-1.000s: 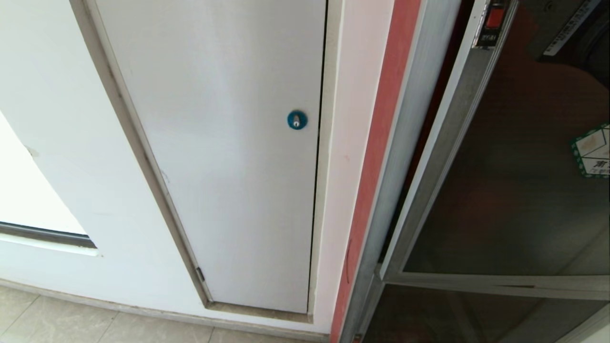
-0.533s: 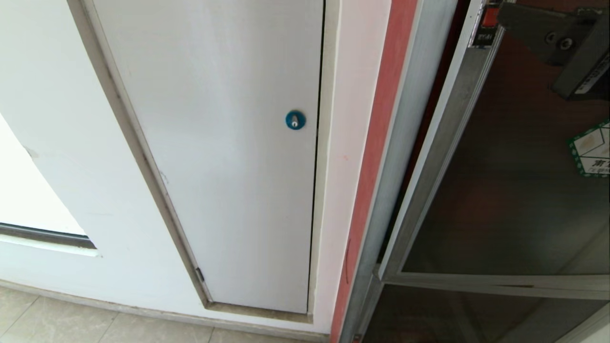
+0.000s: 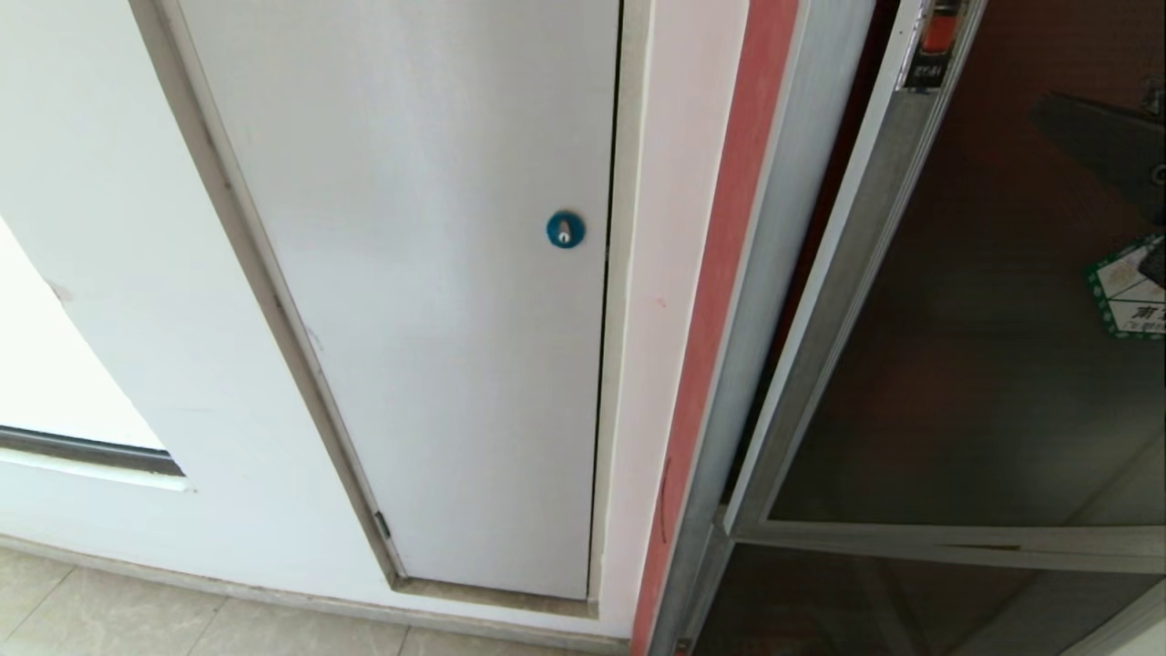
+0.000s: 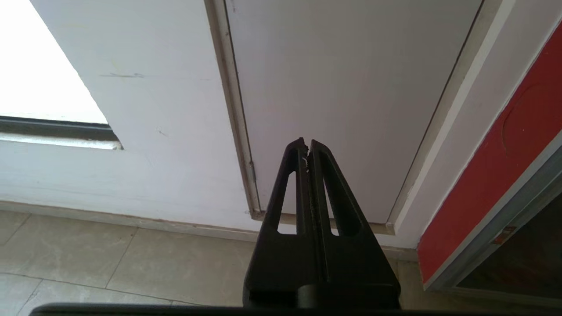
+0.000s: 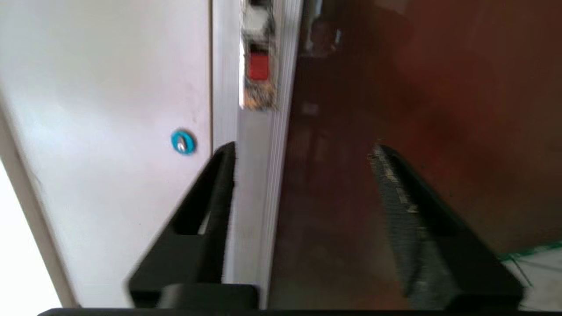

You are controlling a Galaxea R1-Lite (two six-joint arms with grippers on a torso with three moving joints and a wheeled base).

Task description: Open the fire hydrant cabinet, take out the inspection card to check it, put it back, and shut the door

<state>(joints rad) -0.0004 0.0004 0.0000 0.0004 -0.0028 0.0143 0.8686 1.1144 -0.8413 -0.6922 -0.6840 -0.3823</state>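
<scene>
since half a second earlier, my right gripper (image 5: 303,149), jaws apart and empty, had left the door (image 3: 984,364) top; sticker (image 3: 1130,292) print unreadable.

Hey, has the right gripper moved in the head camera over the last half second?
Yes. The right gripper sat by the red latch; it has pulled toward the view's right edge, above the green-bordered sticker.
</scene>
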